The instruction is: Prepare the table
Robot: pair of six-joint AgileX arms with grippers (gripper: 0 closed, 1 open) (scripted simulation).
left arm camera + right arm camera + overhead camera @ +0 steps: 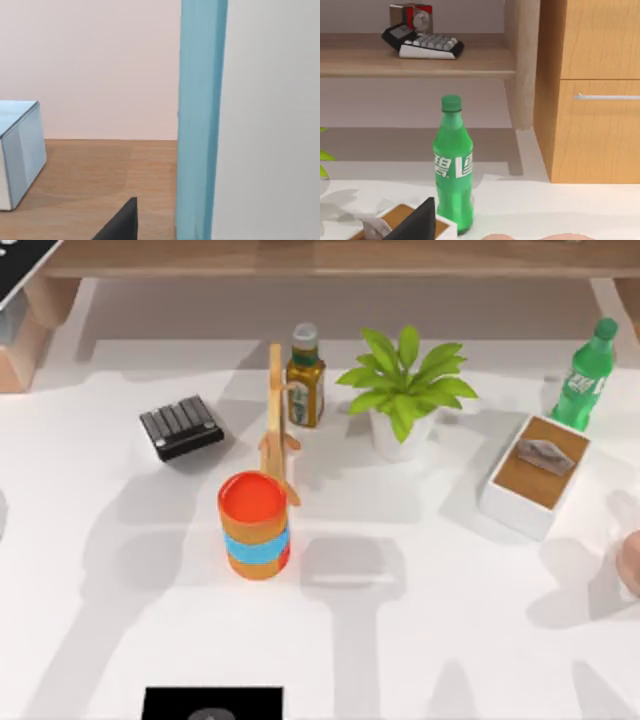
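- The table point(430, 640), a broad, smooth, matte white top, is spread across the top view, crossed by soft grey shadows.
- Near its middle an orange cylindrical cup point(256, 525) with a blue band is seen, touching a slim wooden stand point(277, 420).
- Behind them, an amber glass bottle point(305, 380) with a green cap and a leafy plant in a white pot point(404, 390) are set side by side.
- A ribbed black block point(181, 426) lies to the left.
- A white box with a brown top point(535, 475) and a green plastic bottle point(586, 375) are placed at the right.
- In each wrist view a dark fingertip point(122, 222) point(417, 222) is caught at the edge; whether either gripper is wide or narrow cannot be told.
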